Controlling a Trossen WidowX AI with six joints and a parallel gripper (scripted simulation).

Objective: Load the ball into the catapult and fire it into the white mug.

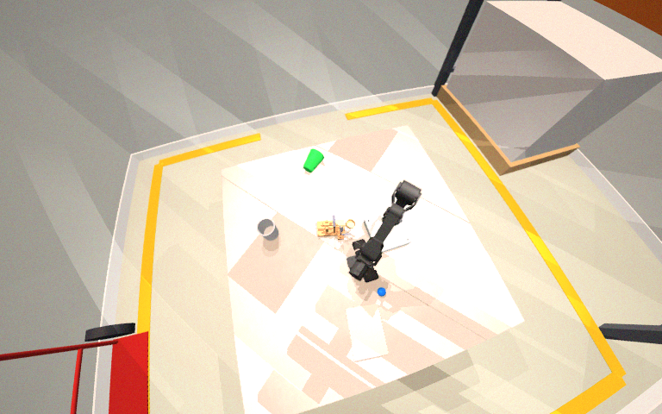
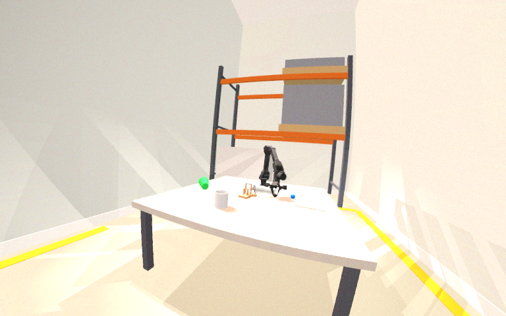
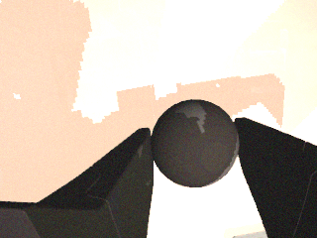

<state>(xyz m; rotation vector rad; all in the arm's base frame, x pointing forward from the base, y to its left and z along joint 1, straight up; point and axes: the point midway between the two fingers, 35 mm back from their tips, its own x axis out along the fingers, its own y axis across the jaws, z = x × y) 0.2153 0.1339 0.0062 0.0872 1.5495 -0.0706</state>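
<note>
My gripper (image 3: 193, 134) (image 2: 275, 193) is shut on a dark ball (image 3: 195, 149), which sits between the fingertips in the wrist view, low over the table. The ball is hidden in the top and exterior views. The small wooden catapult (image 1: 324, 228) (image 2: 246, 195) stands on the table, to the left of the gripper in the top and exterior views. Its ring-shaped cup (image 1: 346, 223) is on the side away from the mug and looks empty. The white mug (image 1: 271, 237) (image 2: 221, 200) stands upright farther left, looking grey in the overhead view.
A blue ball (image 1: 381, 291) (image 2: 292, 196) lies close to the gripper, on its right in the exterior view. A green cup (image 1: 313, 160) (image 2: 203, 182) lies on its side near the table's edge. A thin white flat piece (image 1: 366, 336) lies beyond the blue ball. The table's edge (image 2: 253, 241) shows in the exterior view.
</note>
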